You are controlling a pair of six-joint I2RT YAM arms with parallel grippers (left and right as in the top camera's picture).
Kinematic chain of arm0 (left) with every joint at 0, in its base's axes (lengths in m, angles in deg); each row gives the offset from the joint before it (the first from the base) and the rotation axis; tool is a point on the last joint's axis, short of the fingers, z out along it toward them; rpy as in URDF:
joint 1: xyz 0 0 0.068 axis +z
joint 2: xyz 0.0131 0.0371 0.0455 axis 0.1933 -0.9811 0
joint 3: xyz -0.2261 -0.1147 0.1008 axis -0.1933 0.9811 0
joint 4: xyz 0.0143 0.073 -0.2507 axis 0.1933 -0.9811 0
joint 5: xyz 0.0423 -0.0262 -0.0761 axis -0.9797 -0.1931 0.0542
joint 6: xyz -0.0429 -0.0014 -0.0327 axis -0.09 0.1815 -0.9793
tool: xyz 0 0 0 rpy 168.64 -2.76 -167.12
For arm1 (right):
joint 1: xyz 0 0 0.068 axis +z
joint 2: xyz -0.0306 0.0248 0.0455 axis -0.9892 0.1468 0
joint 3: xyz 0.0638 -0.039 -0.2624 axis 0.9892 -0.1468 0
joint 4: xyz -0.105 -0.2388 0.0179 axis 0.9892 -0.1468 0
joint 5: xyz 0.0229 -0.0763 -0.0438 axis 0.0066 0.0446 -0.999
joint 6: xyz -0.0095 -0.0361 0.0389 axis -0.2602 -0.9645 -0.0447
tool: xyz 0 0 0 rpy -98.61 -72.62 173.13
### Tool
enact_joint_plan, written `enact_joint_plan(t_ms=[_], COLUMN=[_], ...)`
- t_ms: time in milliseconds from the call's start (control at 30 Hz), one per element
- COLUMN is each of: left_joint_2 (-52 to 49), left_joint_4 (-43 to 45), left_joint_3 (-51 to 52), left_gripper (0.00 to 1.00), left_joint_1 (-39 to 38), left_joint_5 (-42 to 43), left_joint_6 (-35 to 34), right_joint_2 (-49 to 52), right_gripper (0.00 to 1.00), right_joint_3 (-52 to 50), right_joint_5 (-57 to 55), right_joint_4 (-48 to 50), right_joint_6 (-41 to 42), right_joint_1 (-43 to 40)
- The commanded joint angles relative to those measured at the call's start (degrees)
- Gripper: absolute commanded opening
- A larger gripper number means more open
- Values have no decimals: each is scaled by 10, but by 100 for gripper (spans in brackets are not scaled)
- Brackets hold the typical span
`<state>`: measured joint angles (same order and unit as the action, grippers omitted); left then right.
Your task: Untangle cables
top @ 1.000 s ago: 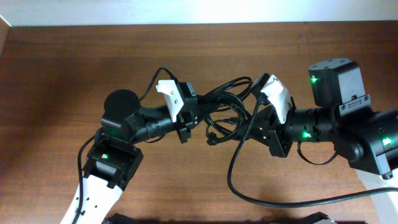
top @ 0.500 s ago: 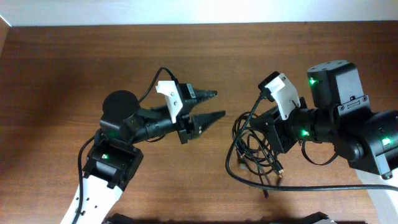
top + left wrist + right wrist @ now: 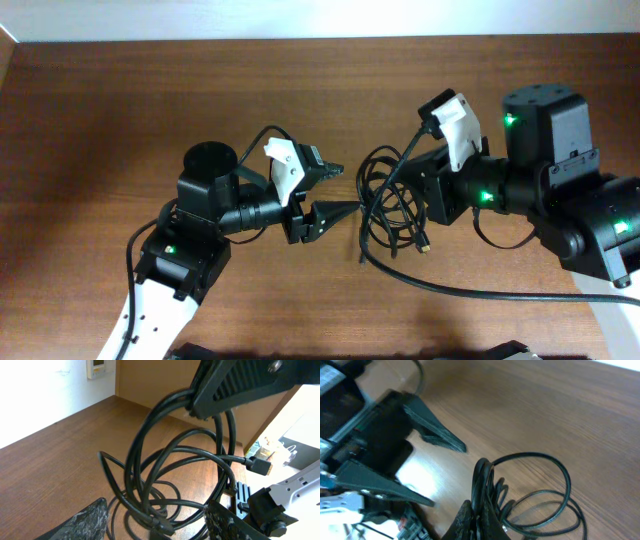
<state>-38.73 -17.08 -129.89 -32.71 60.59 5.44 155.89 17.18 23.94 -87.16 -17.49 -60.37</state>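
Note:
The cables (image 3: 385,212) are thin black cords bunched in hanging loops, held off the table. My right gripper (image 3: 417,190) is shut on the top of the bundle; in the right wrist view its fingers (image 3: 470,517) pinch the cords (image 3: 482,472) together. A small plug end (image 3: 425,245) dangles at the bottom. My left gripper (image 3: 350,188) stands open just left of the bundle and holds nothing. In the left wrist view the loops (image 3: 175,475) hang right in front of the open left gripper (image 3: 156,504), with a plug (image 3: 257,465) at the right.
A thicker black arm cable (image 3: 450,290) runs across the wooden table (image 3: 120,110) below the right arm. The table's far edge meets a white wall (image 3: 300,15). Both arm bases stand at the near side.
My left gripper opened and let go of the cables. The right arm moved the bundle slightly toward the far side of the table. The open left gripper has since stayed just left of the bundle.

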Motion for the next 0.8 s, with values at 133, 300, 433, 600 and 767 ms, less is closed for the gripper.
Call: enact_joint_plan(t_ms=[133,300,433,600,767], left_joint_2=[-52,-83,-85,-83,-82], left_joint_4=[13,49,69,98,98], left_joint_3=[-2,-2,-2,-2,-2], left_gripper=[59,35,0,0,0], left_joint_1=[3,3,3,14,68], left_joint_5=[2,2,6,4,-3], left_joint_6=[10,-16,-29,-31,-93], right_joint_2=[-4,-4,-3,-4,-4], right_gripper=[4,4,11,78,89], right_joint_3=[8,7,7,7,7], right_joint_5=[160,159,105,-42,-163], right_joint_4=[36,36,31,-5,-40], right_joint_6=[2,3,5,80,142], right_joint_1=[1,1,1,1,1])
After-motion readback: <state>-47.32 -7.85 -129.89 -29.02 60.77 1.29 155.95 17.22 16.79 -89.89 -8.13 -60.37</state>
